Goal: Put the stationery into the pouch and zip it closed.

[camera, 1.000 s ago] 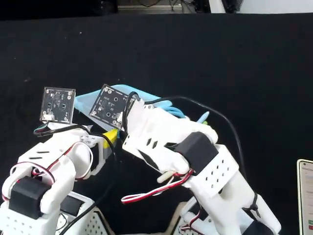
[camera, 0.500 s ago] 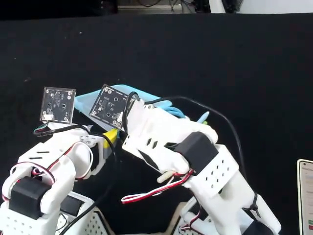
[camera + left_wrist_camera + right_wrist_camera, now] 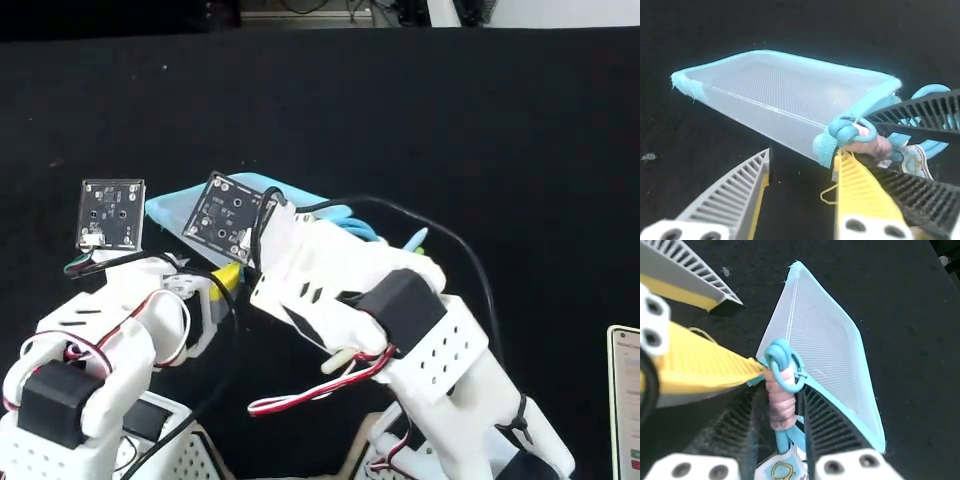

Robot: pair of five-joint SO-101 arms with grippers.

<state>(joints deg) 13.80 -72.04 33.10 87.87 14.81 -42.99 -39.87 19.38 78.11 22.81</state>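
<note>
A: Found the pouch (image 3: 170, 207)?

B: Yep, held up over the black table (image 3: 450, 120), left of the middle, just beyond both grippers. Light blue, made of see-through mesh.

A: And the right gripper (image 3: 782, 390)?

B: Squeezing the pink zip pull (image 3: 779, 410) at the pouch's near end. Black jaws, one on each side. Blue cord loop (image 3: 785, 365) poking out past the tips, little paper tag (image 3: 776, 471) down by the cord.

A: And the left gripper (image 3: 802, 157)?

B: Jaws half open, holding nothing. Yellow finger (image 3: 860, 195) touching the pouch corner right beside the pull. Grey finger (image 3: 730, 200) out over bare table, apart from the pouch.

A: Zip open or closed?

B: Can't tell.
</note>
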